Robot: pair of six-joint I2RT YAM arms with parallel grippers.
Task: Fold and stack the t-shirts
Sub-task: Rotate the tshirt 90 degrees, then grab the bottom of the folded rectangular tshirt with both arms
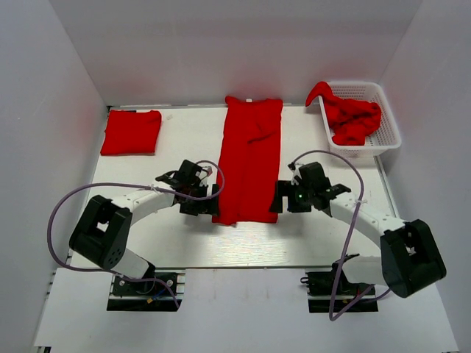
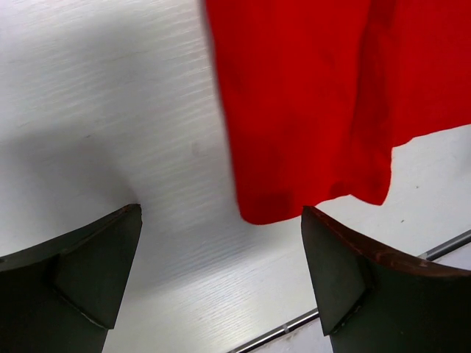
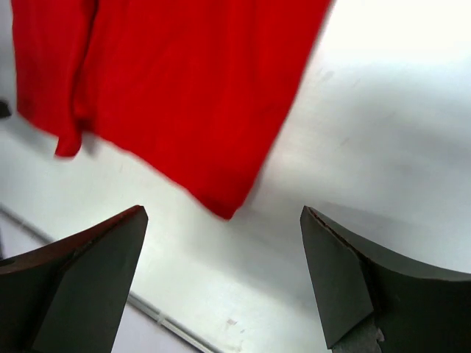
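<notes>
Left hand point(image 2: 221, 213) and right hand point(image 3: 224, 211) spread wide, empty, flanking t-shirt point(image 1: 250, 158) end toward table point(image 1: 147, 246) near edge | risk: uneven or single-layer pinches would skew fold.

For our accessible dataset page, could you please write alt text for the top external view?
A red t-shirt folded into a long strip lies centrally, with the left gripper and right gripper open on either side of its near end. A folded red t-shirt sits at the far left; a white mesh basket at the far right holds crumpled red t-shirts.
</notes>
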